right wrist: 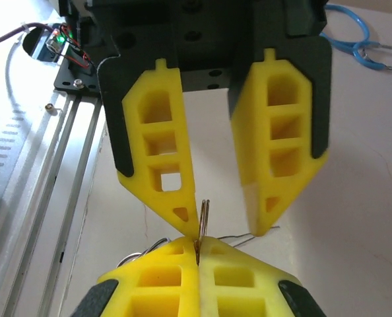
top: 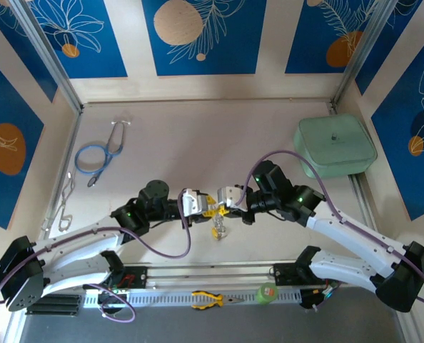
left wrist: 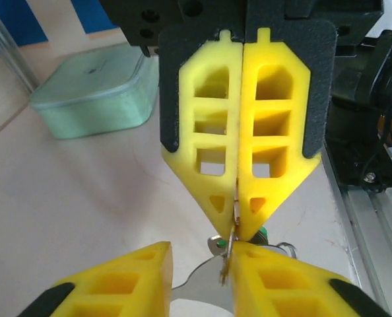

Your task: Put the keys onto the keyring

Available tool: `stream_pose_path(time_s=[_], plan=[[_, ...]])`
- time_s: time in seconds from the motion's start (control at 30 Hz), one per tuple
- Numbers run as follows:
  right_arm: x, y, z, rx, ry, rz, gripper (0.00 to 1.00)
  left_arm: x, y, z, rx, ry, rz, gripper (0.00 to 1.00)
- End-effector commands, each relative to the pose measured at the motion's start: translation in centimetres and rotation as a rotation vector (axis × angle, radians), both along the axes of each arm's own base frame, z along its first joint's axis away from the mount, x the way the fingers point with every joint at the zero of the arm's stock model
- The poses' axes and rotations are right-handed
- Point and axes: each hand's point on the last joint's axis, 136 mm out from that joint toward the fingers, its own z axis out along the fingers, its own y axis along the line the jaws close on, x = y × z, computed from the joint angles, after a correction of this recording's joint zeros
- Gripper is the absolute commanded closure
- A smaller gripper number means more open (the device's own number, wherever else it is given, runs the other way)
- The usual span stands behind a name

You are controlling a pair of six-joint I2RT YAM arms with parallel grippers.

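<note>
The right hand [right wrist: 197,248] is clenched on a thin metal ring of the keyring [right wrist: 203,212], held above the desk [top: 198,136] between the released fingers of the left hand [right wrist: 224,228]. A green key [left wrist: 262,232] peeks from just behind (blade hidden). The left hand should likely close squarely, right beside that pinch, without twisting.

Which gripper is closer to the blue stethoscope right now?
Left. The left gripper sits to the right of the stethoscope, around mid-table; the right gripper faces it tip to tip, even farther right.
</note>
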Motion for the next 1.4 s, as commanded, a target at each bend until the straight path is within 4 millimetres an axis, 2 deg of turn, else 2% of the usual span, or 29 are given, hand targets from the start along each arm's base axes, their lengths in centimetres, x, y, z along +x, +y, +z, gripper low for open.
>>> stream_pose_path(time_s=[0.0,0.1,0.13,0.23,0.27,0.3,0.33,0.4,0.57,0.77,0.9,1.0,1.13,1.2,1.23,1.27,1.33,1.37], plan=[[-0.3,0.2,0.7,-0.040,-0.011,0.033,1.00,-0.1,0.5,-1.3,0.096,-0.015,-0.004,0.78],[-0.3,0.7,0.7,-0.058,0.002,0.044,1.00,-0.1,0.3,-0.9,0.090,-0.025,-0.015,0.97],[-0.3,0.8,0.9,-0.057,0.006,0.045,1.00,-0.2,0.3,-0.8,0.088,-0.025,-0.022,1.00],[0.0,1.0,2.2,0.013,0.039,0.017,0.99,-0.5,0.1,-0.3,0.063,-0.027,-0.039,1.00],[0.1,0.8,2.8,0.062,0.059,0.006,0.86,-0.7,0.1,-0.1,0.047,-0.030,-0.043,1.00],[0.1,0.7,3.1,0.105,0.075,0.003,0.78,-0.8,0.1,0.1,0.031,-0.032,-0.047,1.00],[-0.2,0.5,3.4,0.147,0.090,0.015,0.74,-1.0,0.1,0.4,0.008,-0.038,-0.054,1.00],[-0.7,0.3,3.3,0.186,0.111,0.042,0.70,-1.2,0.0,0.9,-0.030,-0.045,-0.068,1.00],[-1.6,0.2,2.2,0.180,0.178,0.089,0.69,-1.7,-0.3,1.7,-0.086,-0.043,-0.090,1.00],[-0.8,-0.1,0.6,0.127,0.153,0.049,0.73,-2.1,-0.3,1.7,-0.099,-0.039,-0.112,1.00],[-0.7,-0.4,0.2,0.118,0.139,0.032,0.76,-2.4,-0.5,1.8,-0.113,-0.029,-0.134,1.00],[-0.7,-0.3,0.4,0.128,0.129,0.034,0.82,-2.6,-0.7,1.9,-0.124,-0.027,-0.151,1.00],[-0.9,-0.1,1.1,0.149,0.127,0.058,1.00,-2.8,-0.9,2.2,-0.143,-0.026,-0.169,1.00],[-1.1,-0.1,1.3,0.156,0.127,0.070,1.00,-2.5,-1.0,2.3,-0.144,-0.030,-0.157,1.00],[-1.1,-0.1,1.5,0.157,0.122,0.071,1.00,-2.2,-0.9,2.1,-0.138,-0.032,-0.136,0.90],[-1.2,-0.2,1.6,0.149,0.118,0.071,1.00,-1.7,-0.8,2.0,-0.129,-0.033,-0.109,0.74],[-0.9,-0.5,1.7,0.121,0.098,0.060,1.00,-1.1,-0.5,1.5,-0.094,-0.033,-0.065,0.61],[-0.7,-0.6,1.8,0.103,0.081,0.047,1.00,-0.9,-0.4,1.3,-0.064,-0.037,-0.056,0.60]])
